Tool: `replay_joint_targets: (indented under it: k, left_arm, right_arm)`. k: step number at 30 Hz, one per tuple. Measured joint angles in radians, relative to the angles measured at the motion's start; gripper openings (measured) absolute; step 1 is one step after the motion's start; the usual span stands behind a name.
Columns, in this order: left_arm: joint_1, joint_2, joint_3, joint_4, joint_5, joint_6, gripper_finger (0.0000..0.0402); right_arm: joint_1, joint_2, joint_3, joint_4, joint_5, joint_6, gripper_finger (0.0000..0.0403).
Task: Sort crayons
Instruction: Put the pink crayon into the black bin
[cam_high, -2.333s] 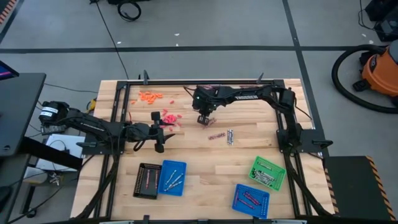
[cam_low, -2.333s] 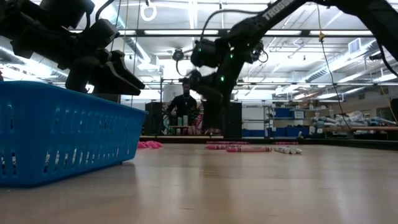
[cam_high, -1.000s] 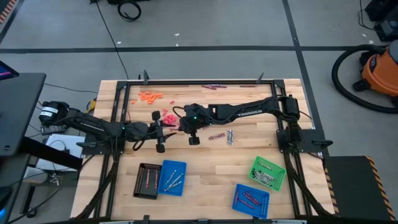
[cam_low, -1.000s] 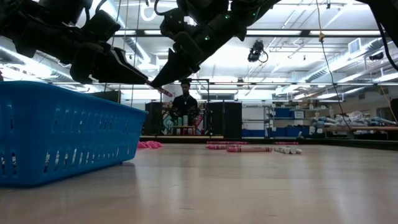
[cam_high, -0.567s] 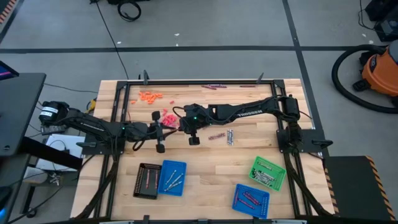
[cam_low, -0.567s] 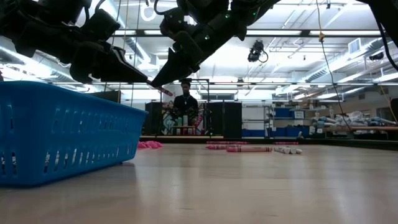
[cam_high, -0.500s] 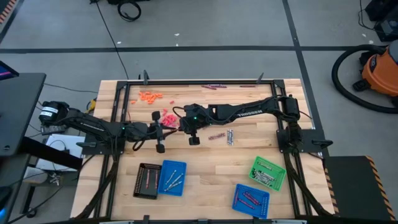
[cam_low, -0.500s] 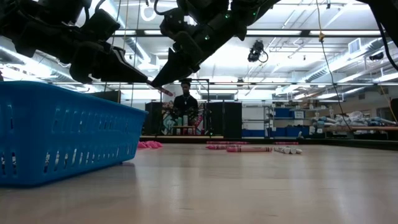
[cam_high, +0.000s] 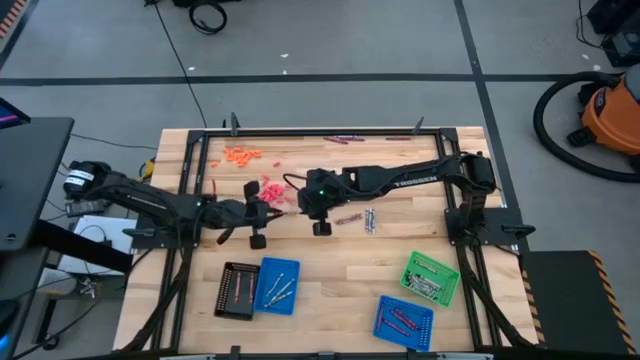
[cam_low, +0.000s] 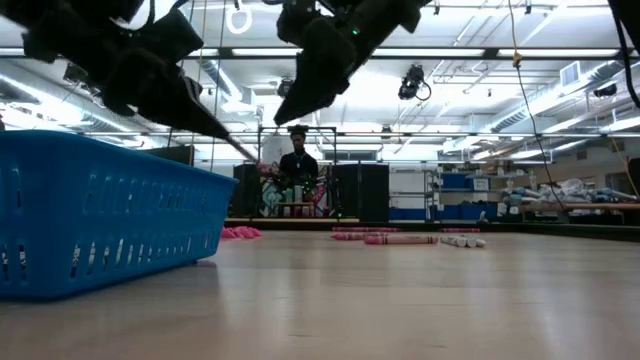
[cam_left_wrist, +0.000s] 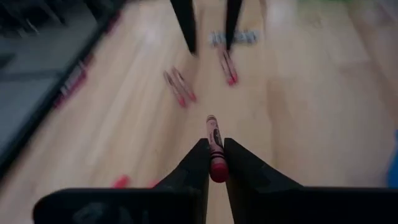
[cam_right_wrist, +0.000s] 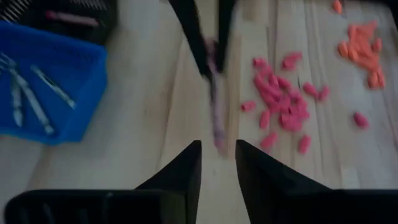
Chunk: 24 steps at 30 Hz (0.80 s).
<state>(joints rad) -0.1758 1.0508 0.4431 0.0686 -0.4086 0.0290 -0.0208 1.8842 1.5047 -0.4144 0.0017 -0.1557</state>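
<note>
A red-pink crayon (cam_left_wrist: 212, 134) hangs above the table's middle, with my left gripper (cam_left_wrist: 213, 155) shut on it. My right gripper (cam_right_wrist: 217, 155) faces it from the table's right, open, with its fingers (cam_left_wrist: 186, 25) a little beyond the crayon's free end, not touching it. In the low view my left gripper (cam_low: 235, 142) slants down and my right gripper (cam_low: 290, 112) stands higher. Red-pink pieces (cam_high: 272, 188) and orange pieces (cam_high: 240, 154) lie at the far left. Red-pink crayons (cam_high: 348, 218) and silver-grey crayons (cam_high: 370, 220) lie mid-table. My left gripper pinches the crayon's rear end (cam_left_wrist: 216, 169) between its two fingers. The fingers come from the table's left, slanting a little down, and lie along the crayon. The rest of the crayon sticks out past the fingertips, lifted clear of the table.
A black tray (cam_high: 237, 290) and a blue tray (cam_high: 277, 285) stand near the front left. A green tray (cam_high: 431, 278) and a second blue tray (cam_high: 404, 322) stand at the front right. A few purple crayons (cam_high: 337, 140) lie at the far edge.
My left gripper has shut on the crayon and tipped its fingertips a little lower. My right gripper has opened, let go of the crayon, and drawn back up and toward the table's right. The crayon stays in the air, now held by my left gripper alone.
</note>
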Motion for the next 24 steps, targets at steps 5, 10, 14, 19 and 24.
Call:
replay_joint_targets:
  k: [5, 10, 14, 19, 24]
  left_arm:
    - [-0.075, 0.000, 0.108, -0.211, 0.001, -0.155, 0.0041]
    - [-0.180, 0.000, 0.228, -0.429, -0.042, -0.293, 0.0041]
    - [-0.282, 0.000, 0.320, -0.604, -0.129, -0.449, 0.0042]
    - [-0.409, 0.000, 0.382, -0.753, -0.170, -0.732, 0.0042]
    - [-0.516, 0.001, 0.385, -0.796, -0.142, -1.029, 0.0043]
  right_arm:
    - [0.046, 0.003, -0.027, -0.044, 0.104, 0.050, 0.0114]
    - [0.104, -0.007, -0.048, -0.107, 0.315, 0.062, 0.0113]
    - [0.140, -0.026, -0.048, -0.100, 0.446, 0.075, 0.0113]
    - [0.164, -0.025, -0.048, -0.095, 0.541, 0.110, 0.0113]
    - [0.171, -0.022, -0.048, -0.084, 0.594, 0.126, 0.0113]
